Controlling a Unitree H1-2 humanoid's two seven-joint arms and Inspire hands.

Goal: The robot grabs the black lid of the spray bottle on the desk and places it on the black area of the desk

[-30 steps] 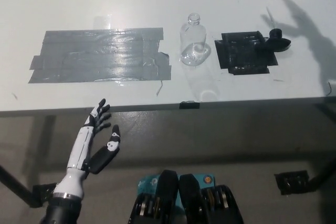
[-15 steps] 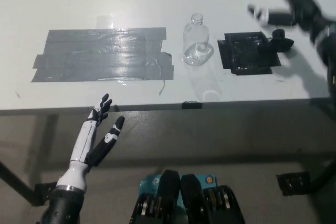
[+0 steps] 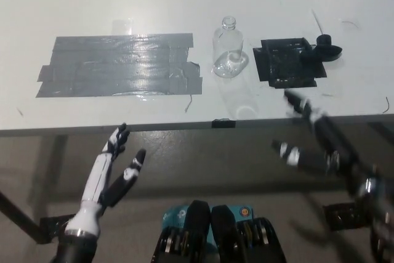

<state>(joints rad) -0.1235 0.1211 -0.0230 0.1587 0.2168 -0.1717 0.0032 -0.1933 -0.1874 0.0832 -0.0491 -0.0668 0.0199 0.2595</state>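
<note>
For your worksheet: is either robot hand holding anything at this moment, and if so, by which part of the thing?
Nothing is held. The white left hand is open below the desk edge, and the black right hand, blurred, is open and empty. The black lid lies free on the desk.

You saw a smooth, matt white worktop (image 3: 92, 4). The grey tape patch (image 3: 117, 66) looked glossy and wrinkled, catching glare. The spray bottle (image 3: 228, 50) was clear, shiny plastic. The black area (image 3: 288, 63) was dark tape with a slight sheen, and the black lid (image 3: 324, 48) looked like matt plastic.
</note>
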